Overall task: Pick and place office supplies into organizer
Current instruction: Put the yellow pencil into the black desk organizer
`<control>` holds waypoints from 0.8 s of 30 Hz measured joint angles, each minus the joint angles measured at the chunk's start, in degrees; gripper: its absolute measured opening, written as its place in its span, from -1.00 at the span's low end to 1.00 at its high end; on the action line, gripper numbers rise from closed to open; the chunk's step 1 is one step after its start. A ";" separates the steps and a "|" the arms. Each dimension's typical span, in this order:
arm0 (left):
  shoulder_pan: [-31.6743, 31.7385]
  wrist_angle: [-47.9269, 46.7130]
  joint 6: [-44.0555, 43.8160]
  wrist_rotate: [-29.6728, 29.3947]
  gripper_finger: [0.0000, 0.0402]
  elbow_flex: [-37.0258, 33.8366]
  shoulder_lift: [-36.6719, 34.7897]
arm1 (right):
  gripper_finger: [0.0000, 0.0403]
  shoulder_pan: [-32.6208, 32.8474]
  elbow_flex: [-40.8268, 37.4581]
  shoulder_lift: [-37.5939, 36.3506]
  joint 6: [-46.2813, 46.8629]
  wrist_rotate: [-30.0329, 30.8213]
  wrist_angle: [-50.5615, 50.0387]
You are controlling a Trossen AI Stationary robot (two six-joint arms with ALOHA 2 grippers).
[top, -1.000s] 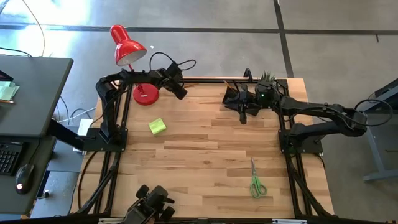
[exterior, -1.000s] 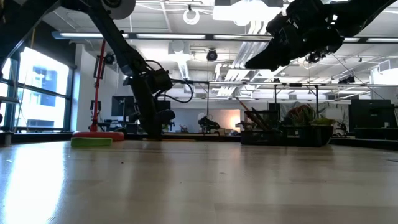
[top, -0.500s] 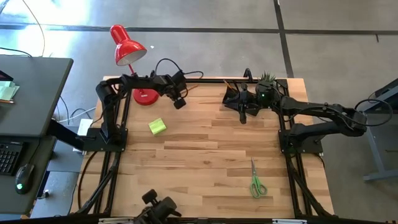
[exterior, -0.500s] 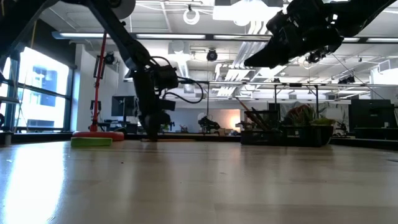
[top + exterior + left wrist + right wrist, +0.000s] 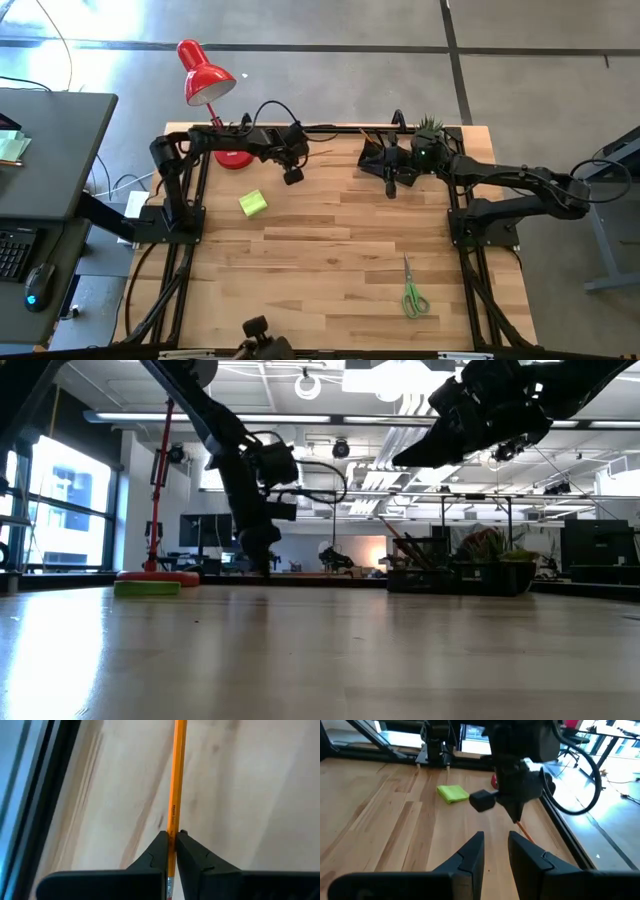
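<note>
An orange pencil [image 5: 176, 780] is held just above the wooden table [image 5: 330, 260] near its far edge, pinched between the fingers of the left gripper [image 5: 171, 851], which reaches down to it just beside the red lamp's [image 5: 205, 75] base. The yellow-green sticky-note block [image 5: 253, 203] sits a little nearer on the bare wood, and the green-handled scissors [image 5: 412, 291] lie well apart toward the near right. The right gripper [image 5: 495, 851] hovers above the table beside the black organizer [image 5: 378, 153] and potted plant [image 5: 430, 125], fingers slightly spread around nothing.
</note>
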 joint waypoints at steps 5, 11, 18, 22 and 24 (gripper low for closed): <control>-4.79 -0.06 2.70 -1.98 -0.98 0.43 -2.02 | -0.61 1.16 0.00 0.00 -2.72 1.40 -1.83; -7.61 -8.48 -7.11 -3.78 -0.98 8.66 -2.48 | -0.61 11.34 0.00 1.14 -16.66 18.21 -3.91; -11.17 -11.60 -14.43 -1.35 -0.98 13.61 -2.53 | -0.61 21.62 0.00 9.70 -33.27 41.74 7.64; -13.28 -6.63 -13.66 3.30 -0.99 13.64 -2.53 | -0.55 22.29 0.00 16.23 -39.44 42.78 14.75; -14.00 -5.02 -13.64 4.18 -0.99 13.64 -2.53 | -0.48 22.33 0.00 19.44 -42.61 45.71 16.92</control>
